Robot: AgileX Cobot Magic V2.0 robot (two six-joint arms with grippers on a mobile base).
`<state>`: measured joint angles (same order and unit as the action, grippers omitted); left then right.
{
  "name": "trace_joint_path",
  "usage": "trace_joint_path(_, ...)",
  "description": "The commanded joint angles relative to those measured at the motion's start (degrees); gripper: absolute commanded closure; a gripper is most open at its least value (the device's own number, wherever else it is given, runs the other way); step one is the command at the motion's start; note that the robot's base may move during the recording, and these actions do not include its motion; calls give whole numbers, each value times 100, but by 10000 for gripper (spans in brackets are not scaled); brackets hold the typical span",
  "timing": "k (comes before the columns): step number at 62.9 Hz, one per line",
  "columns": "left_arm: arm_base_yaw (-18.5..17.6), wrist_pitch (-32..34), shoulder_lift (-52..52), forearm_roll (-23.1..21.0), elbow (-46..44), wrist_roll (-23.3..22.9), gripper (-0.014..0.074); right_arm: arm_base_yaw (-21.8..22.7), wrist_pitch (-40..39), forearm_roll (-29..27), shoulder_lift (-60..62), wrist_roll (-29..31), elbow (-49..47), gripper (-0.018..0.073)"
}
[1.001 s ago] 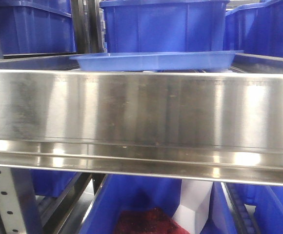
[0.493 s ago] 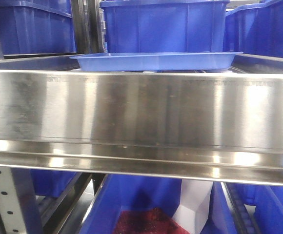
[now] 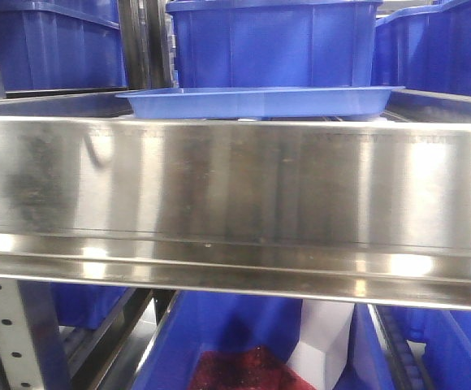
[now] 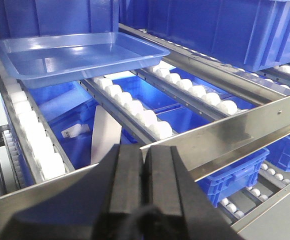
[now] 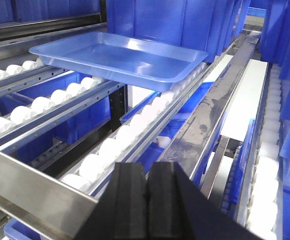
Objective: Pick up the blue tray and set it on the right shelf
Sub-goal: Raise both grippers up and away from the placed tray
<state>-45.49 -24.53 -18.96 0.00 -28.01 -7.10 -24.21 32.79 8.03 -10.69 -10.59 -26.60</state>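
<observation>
The blue tray (image 4: 80, 55) is lying empty on the white rollers (image 5: 107, 150) of the steel shelf (image 3: 235, 187), appearing in the upper left of both wrist views and just above the shelf's front lip, at upper centre, in the front view. It is spanning two roller tracks, which are supporting its flat base and keeping it level. The left tool (image 4: 144, 172) and the right tool (image 5: 147, 200) are both clenched with pads touching, grasping nothing, at the bottom centre of their views, well apart from the tray; this suggests the placing step is already done. Deep blue bins (image 3: 272, 41) are standing behind the tray; their contents are hidden. A lower bin (image 3: 244, 357) is holding something dark red, not identifiable.
</observation>
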Motion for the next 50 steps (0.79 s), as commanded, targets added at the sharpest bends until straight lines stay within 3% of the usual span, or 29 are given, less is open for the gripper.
trace_joint_path(1, -35, 523, -36, -41, -162, 38, 645, 6, -538, 67, -69, 88, -154, 508)
trace_joint_path(31, -12, 523, -36, -41, -162, 38, 645, 6, -538, 67, -69, 88, -154, 508)
trace_joint_path(50, 299, 523, -36, -41, -162, 38, 645, 11, -537, 67, -69, 88, -154, 508)
